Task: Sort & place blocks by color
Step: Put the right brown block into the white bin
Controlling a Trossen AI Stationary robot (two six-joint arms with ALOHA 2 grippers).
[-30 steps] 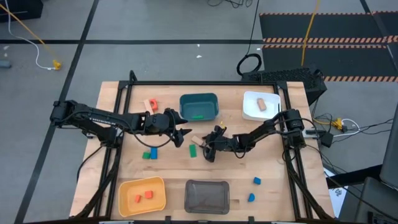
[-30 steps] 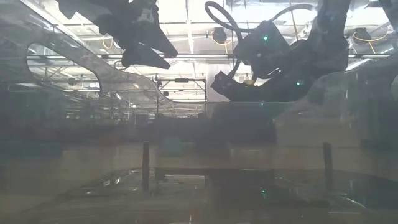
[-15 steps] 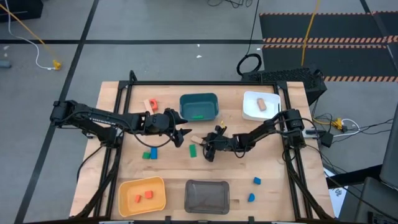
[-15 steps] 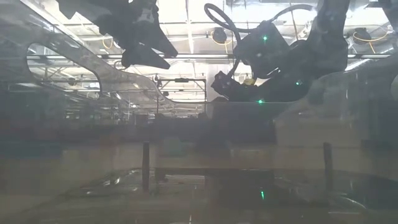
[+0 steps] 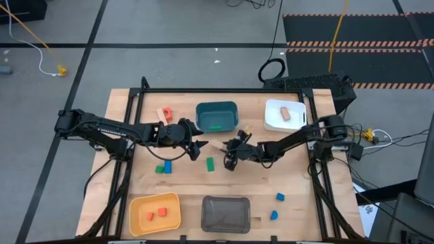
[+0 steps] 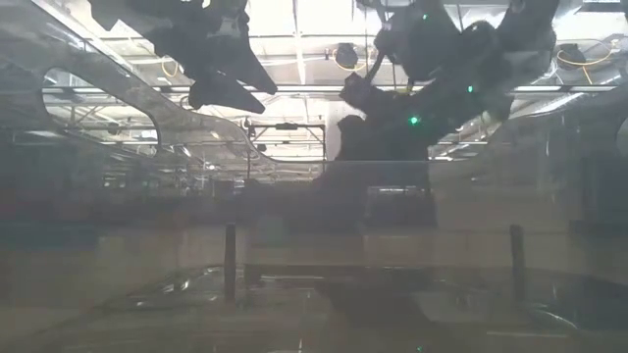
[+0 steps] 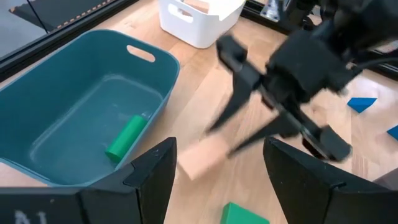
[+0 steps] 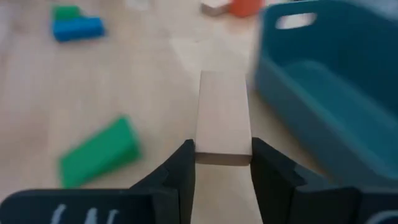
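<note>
My right gripper (image 5: pixel 226 150) is shut on a plain tan block (image 8: pixel 224 118) above the table's middle, just in front of the teal bin (image 5: pixel 217 116). A green block (image 5: pixel 209 163) lies on the table below it. My left gripper (image 5: pixel 197 146) hangs open and holds nothing, just left of the tan block (image 7: pixel 202 158). The teal bin holds a green cylinder (image 7: pixel 127 137). A blue and a green block (image 5: pixel 163 167) lie left of centre. Two blue blocks (image 5: pixel 277 205) lie near the right front. My right gripper pinches the tan block between its two fingers (image 8: pixel 181 169), on the two long sides at the block's near end (image 8: pixel 222 154). The fingers slant down from the table's right side and lie along the block, which sticks out ahead of them. The block is lifted clear of the table.
The white bin (image 5: pixel 285 114) at the far right holds a tan piece. A yellow bin (image 5: pixel 155 212) with red-orange pieces and a grey bin (image 5: pixel 226 213) stand at the near edge. A red-orange and a tan piece (image 5: pixel 164 113) lie left of the teal bin.
My right gripper has risen with the tan block, lifting it clear of the table and a little toward the far edge. The green block that lay beside it stays on the table.
</note>
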